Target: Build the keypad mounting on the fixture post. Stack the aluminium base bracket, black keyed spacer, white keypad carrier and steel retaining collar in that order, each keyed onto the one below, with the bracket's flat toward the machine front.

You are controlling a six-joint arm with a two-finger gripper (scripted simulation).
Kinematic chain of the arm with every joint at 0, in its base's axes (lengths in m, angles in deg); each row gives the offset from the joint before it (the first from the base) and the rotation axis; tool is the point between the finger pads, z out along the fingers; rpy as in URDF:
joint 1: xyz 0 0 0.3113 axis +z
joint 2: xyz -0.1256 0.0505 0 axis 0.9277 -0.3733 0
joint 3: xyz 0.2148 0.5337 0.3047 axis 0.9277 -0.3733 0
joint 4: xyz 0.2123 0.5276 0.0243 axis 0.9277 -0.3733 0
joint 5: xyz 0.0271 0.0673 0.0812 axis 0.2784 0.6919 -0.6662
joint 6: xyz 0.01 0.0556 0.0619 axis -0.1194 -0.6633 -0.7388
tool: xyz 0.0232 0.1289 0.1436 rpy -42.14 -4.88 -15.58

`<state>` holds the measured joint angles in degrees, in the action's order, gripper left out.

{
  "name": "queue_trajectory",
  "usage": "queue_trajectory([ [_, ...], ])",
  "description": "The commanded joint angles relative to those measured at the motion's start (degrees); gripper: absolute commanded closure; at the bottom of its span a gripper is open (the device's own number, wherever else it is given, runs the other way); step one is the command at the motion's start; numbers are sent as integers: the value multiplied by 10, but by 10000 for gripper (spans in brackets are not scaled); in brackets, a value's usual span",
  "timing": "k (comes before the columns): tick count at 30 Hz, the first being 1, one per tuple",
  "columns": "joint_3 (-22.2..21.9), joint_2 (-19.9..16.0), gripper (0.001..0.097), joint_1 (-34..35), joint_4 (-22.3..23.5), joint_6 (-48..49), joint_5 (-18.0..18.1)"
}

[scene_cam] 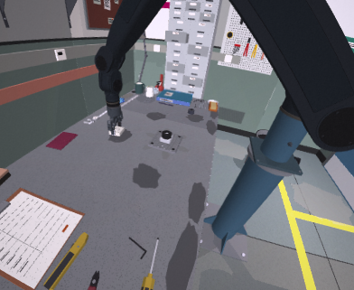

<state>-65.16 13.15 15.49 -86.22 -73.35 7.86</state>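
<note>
Near the middle of the grey bench a square fixture plate [165,142] carries the post, with a pale bracket and the black keyed spacer [165,135] stacked on it. To its left the white keypad carrier [117,131] lies on the bench top. A small dark ring-like part [191,111] sits further back near the right edge; I cannot tell whether it is the steel collar. My gripper [114,126] points straight down right over the white carrier, with its fingertips at the carrier's top, and it is open and holds nothing.
A blue tray [174,97], a green mug [139,87] and small containers stand at the bench's back. A maroon pad [61,140] lies left. A clipboard [23,236], screwdriver [151,270] and hex key [138,247] lie at the front. My arm's blue base [250,180] rises right.
</note>
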Motion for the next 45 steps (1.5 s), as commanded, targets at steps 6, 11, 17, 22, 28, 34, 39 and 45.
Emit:
queue_trajectory([
  [6,0,1,81,0,0,0,0],
  [11,0,1,81,0,0,0,0],
  [17,0,1,161,0,0,0,0],
  [22,0,1,261,0,0,0,0],
  [28,0,0,381,0,0,0,0],
  [34,0,0,501,0,0,0,0],
  [39,0,0,601,0,0,0,0],
  [45,0,0,721,0,0,0,0],
])
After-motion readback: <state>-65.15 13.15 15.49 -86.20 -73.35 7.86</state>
